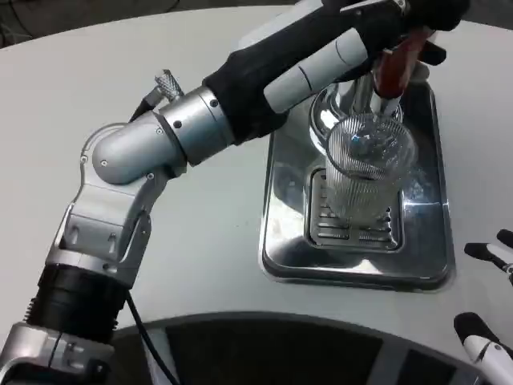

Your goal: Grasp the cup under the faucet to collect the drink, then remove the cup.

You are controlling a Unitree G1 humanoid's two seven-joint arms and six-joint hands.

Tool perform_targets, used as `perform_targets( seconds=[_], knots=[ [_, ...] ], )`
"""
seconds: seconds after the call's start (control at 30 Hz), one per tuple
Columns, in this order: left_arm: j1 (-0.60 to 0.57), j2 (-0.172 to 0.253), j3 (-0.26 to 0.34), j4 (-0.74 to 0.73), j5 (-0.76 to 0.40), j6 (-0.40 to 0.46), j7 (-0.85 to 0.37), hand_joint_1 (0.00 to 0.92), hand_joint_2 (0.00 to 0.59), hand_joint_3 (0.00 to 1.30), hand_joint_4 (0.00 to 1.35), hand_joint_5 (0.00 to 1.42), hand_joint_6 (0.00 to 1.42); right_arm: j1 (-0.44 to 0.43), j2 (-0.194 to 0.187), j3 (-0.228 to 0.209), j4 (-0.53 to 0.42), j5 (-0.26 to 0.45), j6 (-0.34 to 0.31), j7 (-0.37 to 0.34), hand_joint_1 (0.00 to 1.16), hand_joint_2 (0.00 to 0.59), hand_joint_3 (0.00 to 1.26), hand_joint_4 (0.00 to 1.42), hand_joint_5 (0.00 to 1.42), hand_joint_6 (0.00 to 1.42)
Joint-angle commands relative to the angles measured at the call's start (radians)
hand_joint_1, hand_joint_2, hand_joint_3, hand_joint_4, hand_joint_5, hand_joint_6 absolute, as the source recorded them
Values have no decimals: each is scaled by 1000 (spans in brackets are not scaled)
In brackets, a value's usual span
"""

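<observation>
Nearest you, at the picture's lower right edge, your right hand (489, 305) is waiting over the table (120, 72), its black-tipped fingers spread and holding nothing. Your left arm (136, 152) is reaching from the lower left up and across toward the far right.

Just beyond the table's near edge, a steel tray (280, 233) is lying flat, with a slotted grate (353, 228) in its middle. The cup (365, 172), clear and ribbed, is standing upright on that grate, right under the faucet (357, 96).

Farthest away, your left hand (393, 24) is working at the faucet's red lever (397, 60); you cannot tell from here whether its fingers are closing on it. My judgement: you are drawing the drink, so keep the lever movement gentle, keep the cup centred under the spout, and stop before it fills to the rim.
</observation>
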Motion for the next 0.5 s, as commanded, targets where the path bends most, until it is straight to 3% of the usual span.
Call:
perform_targets(
  seconds=[0.03,0.5],
  knots=[
    [3,-4,-6,-3,7,13,-16,0,110,176,110,216,251,12,-2,1,-15,-1,-12,-12,215,420,146,0,0,0],
    [-20,8,-60,83,84,-38,-37,0,106,168,103,211,245,18,-2,2,-15,0,-3,-11,215,420,146,0,0,0]
  ],
)
